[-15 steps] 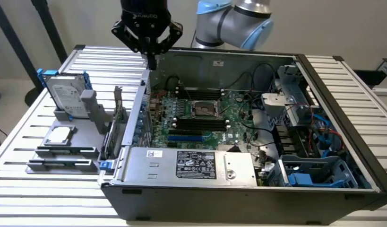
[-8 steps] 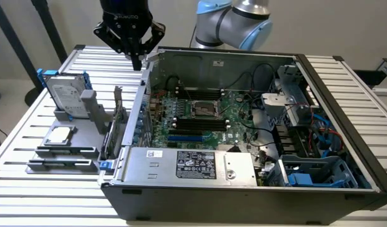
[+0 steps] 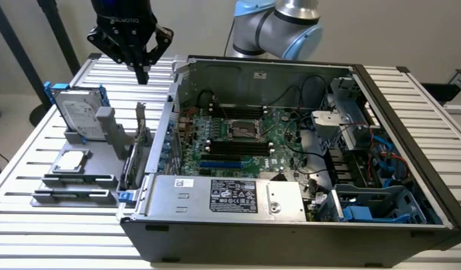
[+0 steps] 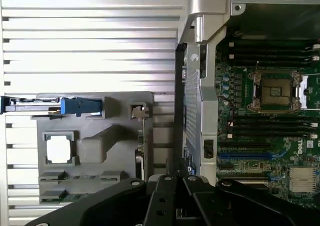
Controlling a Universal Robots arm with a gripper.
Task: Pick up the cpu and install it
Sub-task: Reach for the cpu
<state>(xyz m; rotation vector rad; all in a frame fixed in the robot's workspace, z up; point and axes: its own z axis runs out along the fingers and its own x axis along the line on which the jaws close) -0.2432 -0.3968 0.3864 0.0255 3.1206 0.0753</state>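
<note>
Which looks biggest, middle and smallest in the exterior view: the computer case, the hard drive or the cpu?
1. computer case, by far the largest
2. hard drive
3. cpu, clearly the smallest

1. We see the cpu [image 3: 71,161] as a small, flat, square chip with a silvery metal top and a thin pale edge.
2. We find it lying flat, metal face up, seated in a square recess of the grey holder [image 3: 110,140].
3. We place it at the exterior view's left, outside the computer case [image 3: 290,236], on the holder's side away from the case.
4. In the wrist view its top [image 4: 58,149] looks bright and plain.
</note>
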